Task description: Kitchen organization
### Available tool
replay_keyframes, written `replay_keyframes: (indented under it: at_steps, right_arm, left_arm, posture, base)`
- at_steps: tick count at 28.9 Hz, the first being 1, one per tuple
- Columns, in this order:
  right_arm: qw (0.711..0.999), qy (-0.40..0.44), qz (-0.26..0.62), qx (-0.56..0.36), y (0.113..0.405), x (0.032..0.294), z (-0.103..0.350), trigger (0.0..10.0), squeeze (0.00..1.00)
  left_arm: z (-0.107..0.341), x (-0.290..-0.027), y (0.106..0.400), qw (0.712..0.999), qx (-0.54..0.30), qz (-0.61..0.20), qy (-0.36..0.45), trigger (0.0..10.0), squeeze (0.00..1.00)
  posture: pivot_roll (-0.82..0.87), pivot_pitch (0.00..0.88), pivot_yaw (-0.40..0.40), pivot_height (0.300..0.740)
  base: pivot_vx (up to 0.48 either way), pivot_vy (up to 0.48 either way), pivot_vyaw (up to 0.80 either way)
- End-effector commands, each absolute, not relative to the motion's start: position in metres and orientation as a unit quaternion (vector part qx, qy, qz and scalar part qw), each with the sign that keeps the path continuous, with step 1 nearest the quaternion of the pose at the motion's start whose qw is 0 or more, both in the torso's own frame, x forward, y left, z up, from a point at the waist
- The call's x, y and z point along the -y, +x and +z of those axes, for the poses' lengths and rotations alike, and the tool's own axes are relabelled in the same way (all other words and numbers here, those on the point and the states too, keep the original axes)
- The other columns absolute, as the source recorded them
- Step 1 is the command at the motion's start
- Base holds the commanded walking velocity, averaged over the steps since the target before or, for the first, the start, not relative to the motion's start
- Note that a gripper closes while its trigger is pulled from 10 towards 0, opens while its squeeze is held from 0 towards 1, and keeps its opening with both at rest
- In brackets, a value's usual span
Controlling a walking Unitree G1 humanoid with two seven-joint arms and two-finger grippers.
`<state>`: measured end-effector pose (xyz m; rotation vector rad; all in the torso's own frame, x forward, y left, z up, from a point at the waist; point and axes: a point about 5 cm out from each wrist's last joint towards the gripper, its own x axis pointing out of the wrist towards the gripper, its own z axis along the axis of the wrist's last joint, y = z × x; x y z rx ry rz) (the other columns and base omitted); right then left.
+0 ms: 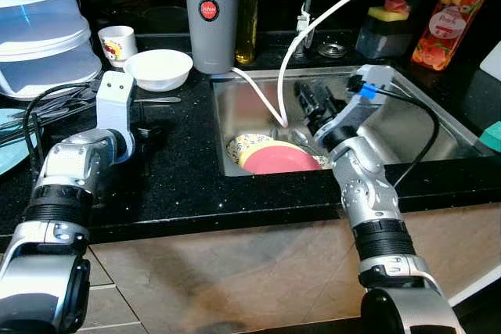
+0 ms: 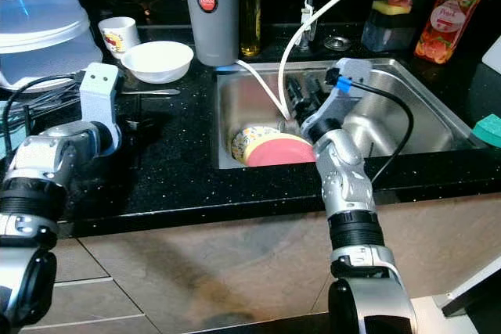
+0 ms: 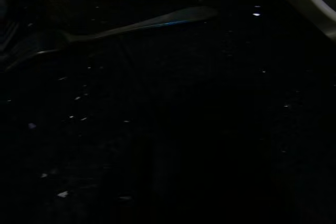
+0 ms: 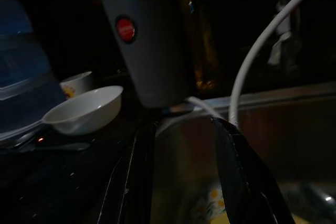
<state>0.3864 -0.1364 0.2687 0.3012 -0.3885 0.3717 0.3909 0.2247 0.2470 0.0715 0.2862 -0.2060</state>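
Where white hose (image 1: 266,91) drops into sink (image 1: 427,127), right pincer (image 1: 313,103) above plates (image 1: 278,158).

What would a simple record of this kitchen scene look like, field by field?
Place: black speckled counter with a steel sink
In the sink: pink plate on a flowered plate, white hose running down into the basin
On the counter: white bowl, small cup, grey canister, spoon, stacked clear containers
Behind the sink: orange soap bottle
Right gripper: over the sink, fingers open, empty
Left gripper: low over the counter near the bowl; fingers unclear
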Motion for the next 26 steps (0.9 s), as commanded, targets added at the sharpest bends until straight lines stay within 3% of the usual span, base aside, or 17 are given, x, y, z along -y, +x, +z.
replay_keyframes:
  at_steps: [1, 14, 19, 26]
  right_arm:
    - [0.951, 0.16, 0.195, 0.177, 0.388, 0.132, 0.267, 10.0, 0.0]
    - [0.948, 0.186, 0.201, 0.16, 0.389, 0.134, 0.266, 10.0, 0.0]
    - [0.946, 0.199, 0.197, 0.161, 0.389, 0.136, 0.269, 10.0, 0.0]
    - [0.944, 0.208, 0.198, 0.162, 0.388, 0.137, 0.271, 10.0, 0.0]
  left_arm:
    - [0.206, -0.233, 0.384, 0.967, -0.239, -0.09, 0.023, 0.0, 0.0]
    - [0.224, -0.242, 0.389, 0.982, -0.177, -0.059, 0.011, 0.0, 0.0]
    - [0.254, -0.219, 0.387, 0.987, -0.087, -0.134, 0.014, 0.0, 0.0]
    - [0.273, -0.212, 0.383, 0.989, -0.021, -0.145, 0.028, 0.0, 0.0]
  posture:
    - [0.05, 0.128, -0.031, 0.74]
    - [0.05, 0.134, -0.033, 0.74]
    - [0.05, 0.141, -0.026, 0.74]
    - [0.05, 0.141, -0.026, 0.74]
  base:
    - [0.0, 0.0, 0.0]
    - [0.0, 0.0, 0.0]
    - [0.0, 0.0, 0.0]
    - [0.0, 0.0, 0.0]
